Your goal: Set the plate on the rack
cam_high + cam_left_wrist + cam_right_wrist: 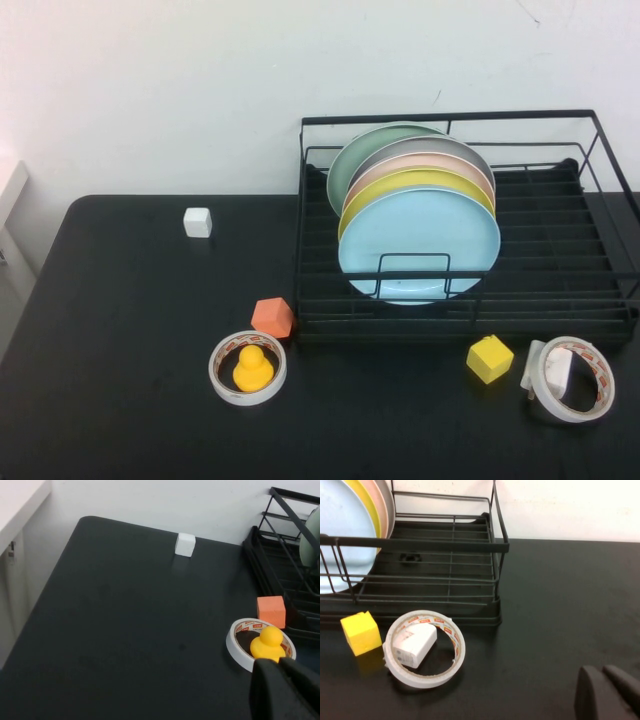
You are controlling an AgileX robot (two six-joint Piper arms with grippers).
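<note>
The light blue plate (420, 240) stands upright in the black wire rack (560, 275), in front of a row of yellow, pink, grey and pale green plates. It also shows in the right wrist view (340, 540), behind the rack's front rail (445, 545). Neither arm shows in the high view. My left gripper (277, 662) is shut and empty, above the table near the yellow duck (267, 642). My right gripper (602, 670) is shut and empty, over bare table beside the rack's right end.
The duck sits inside a tape roll (247, 367). An orange block (272, 317) lies by the rack's front left corner. A white cube (198, 222) is at the back left. A yellow block (489, 358) and a second tape roll (572, 378) holding a white piece lie in front of the rack.
</note>
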